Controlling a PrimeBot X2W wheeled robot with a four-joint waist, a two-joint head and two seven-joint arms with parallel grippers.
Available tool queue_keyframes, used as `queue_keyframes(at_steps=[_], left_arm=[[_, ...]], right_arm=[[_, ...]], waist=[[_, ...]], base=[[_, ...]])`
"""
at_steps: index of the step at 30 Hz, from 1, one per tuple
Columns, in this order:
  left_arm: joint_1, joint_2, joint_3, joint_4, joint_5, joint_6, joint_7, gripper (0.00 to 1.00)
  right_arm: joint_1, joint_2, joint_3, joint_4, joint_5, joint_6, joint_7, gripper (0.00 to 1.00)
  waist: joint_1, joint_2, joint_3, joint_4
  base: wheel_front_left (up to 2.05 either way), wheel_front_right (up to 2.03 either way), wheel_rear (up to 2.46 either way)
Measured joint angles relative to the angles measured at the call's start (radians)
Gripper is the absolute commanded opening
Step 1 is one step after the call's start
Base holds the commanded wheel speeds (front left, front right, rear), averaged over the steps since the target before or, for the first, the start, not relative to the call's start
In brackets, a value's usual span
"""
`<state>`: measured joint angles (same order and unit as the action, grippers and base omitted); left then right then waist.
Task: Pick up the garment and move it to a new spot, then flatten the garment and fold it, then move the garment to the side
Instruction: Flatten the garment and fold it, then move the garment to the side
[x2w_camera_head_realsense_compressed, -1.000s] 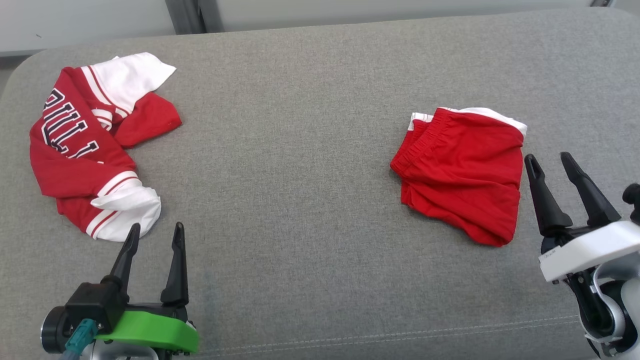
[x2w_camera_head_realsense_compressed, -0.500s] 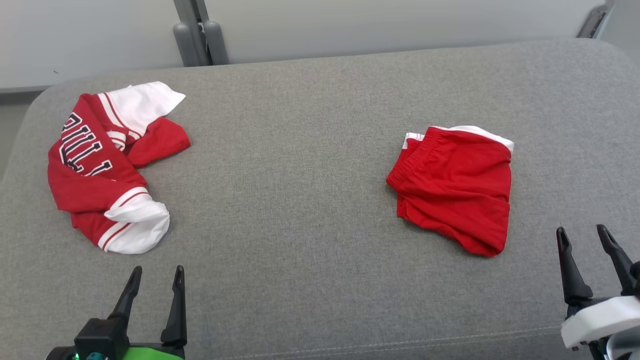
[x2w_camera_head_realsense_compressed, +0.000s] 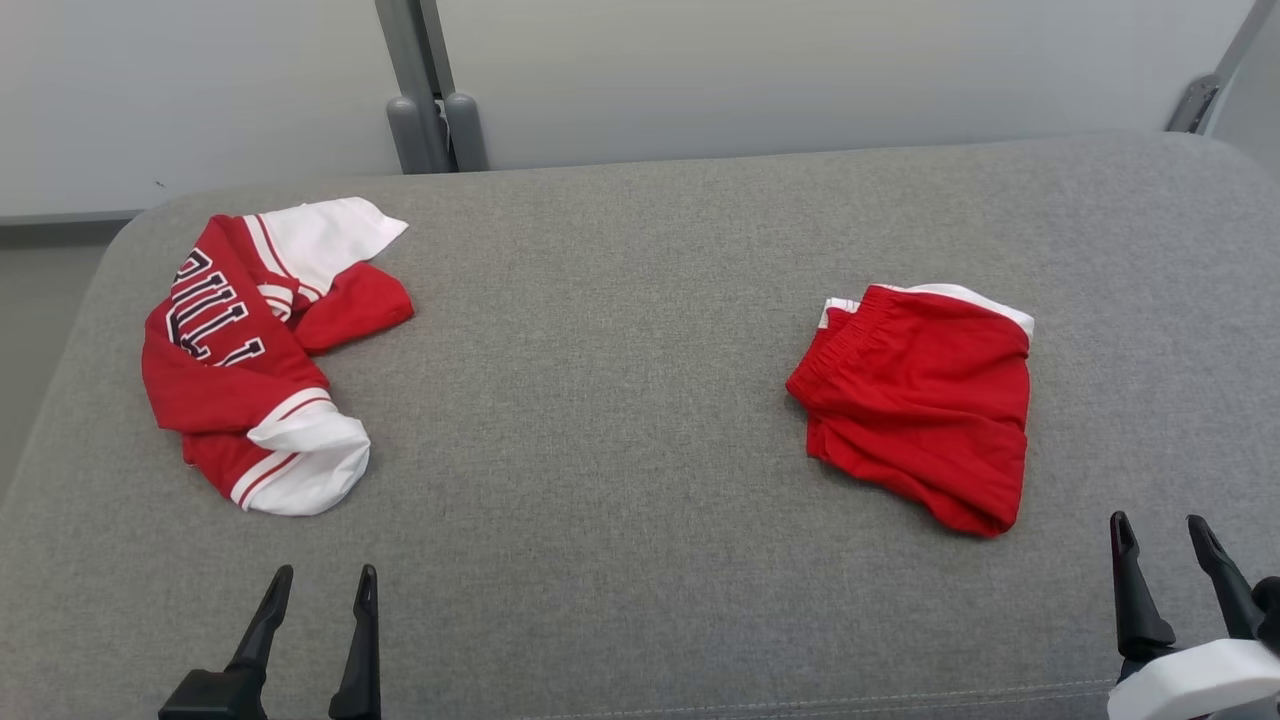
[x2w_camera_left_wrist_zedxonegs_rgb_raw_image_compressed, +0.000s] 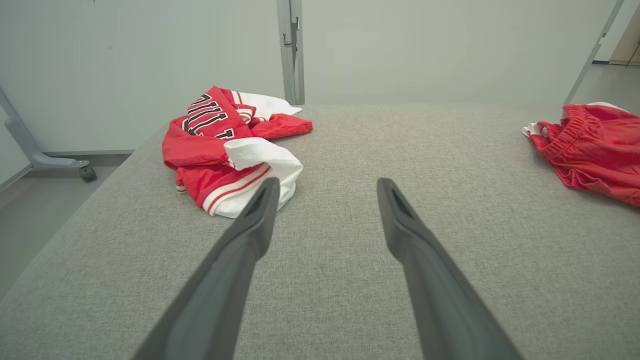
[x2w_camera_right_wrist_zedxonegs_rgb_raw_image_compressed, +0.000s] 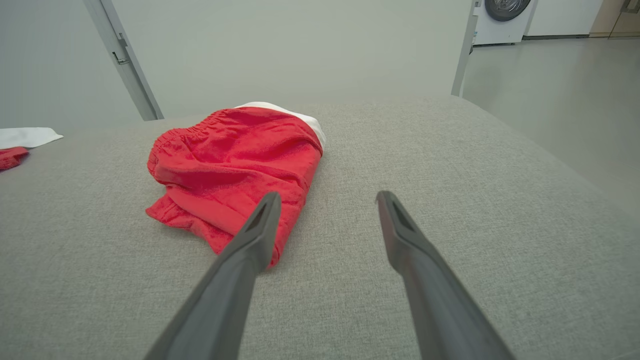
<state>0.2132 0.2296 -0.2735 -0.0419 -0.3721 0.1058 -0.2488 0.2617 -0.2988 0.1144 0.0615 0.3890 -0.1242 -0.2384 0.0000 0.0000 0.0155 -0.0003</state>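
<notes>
L gripper (x2w_camera_head_realsense_compressed: 326, 572) first: jaws spread wide, bare cushion showing btwn them. Both dark fingers (x2w_camera_left_wrist_zedxonegs_rgb_raw_image_compressed: 240, 250) hang well above the fabric, tips pointing to 12 o'clock in the head view. R gripper (x2w_camera_head_realsense_compressed: 1158, 520), same story: jaws wide apart, grey fabric btwn them, tips toward 12, white housing at the frame's bottom edge.

Out from the R gripper: the red shorts (x2w_camera_head_realsense_compressed: 920, 400) sit at approx 11 o'clock from it, near but apart. They lie folded in a compact block on the 3 o'clock half of the grey cushion (x2w_camera_head_realsense_compressed: 620, 420). Gathered elastic waistband faces 9 o'clock, a white panel peeks out along the 12 o'clock edge, and there's a bit of stripe trim at the 10 o'clock corner. In the R wrist view the finger on the 9 o'clock side overlaps the shorts' near hem, but the head view shows a gap there.

Out from the L gripper: a crumpled red-and-white jersey (x2w_camera_head_realsense_compressed: 250, 360) at approx 11 o'clock, close by, not touching. It has dark block lettering w/ white outline across the red body, and white sleeve ends w/ red stripes at 12 and 5 o'clock of the heap. It's on the cushion's 9 o'clock side, well apart from the shorts.

Beyond the cushion at 12: pale wall panels and a grey post (x2w_camera_head_realsense_compressed: 425, 90). The R wrist view catches a white washer (x2w_camera_right_wrist_zedxonegs_rgb_raw_image_compressed: 505, 15) far off at 1 o'clock.
</notes>
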Motion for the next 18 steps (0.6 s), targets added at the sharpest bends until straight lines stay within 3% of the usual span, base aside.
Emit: queue_keyframes(at_steps=[7,14,18], left_arm=[[0.003,-0.004,0.004,-0.029,0.000,0.000,0.000,1.00],[0.002,-0.004,0.000,-0.058,0.009,0.000,-0.002,1.00],[-0.006,-0.003,-0.006,-0.066,0.012,0.000,-0.003,1.00]], right_arm=[[-0.020,0.063,-0.038,0.008,0.124,0.002,0.000,1.00],[-0.126,0.137,-0.072,0.056,0.325,0.063,0.046,1.00],[-0.179,0.146,-0.097,0.096,0.397,0.075,0.086,1.00]], waist=[[0.0000,0.0000,0.025,0.002],[0.0000,0.0000,0.072,0.001],[0.0000,0.0000,0.103,0.003]], base=[[0.00,0.00,0.00],[0.00,0.00,0.00],[0.00,0.00,0.00]])
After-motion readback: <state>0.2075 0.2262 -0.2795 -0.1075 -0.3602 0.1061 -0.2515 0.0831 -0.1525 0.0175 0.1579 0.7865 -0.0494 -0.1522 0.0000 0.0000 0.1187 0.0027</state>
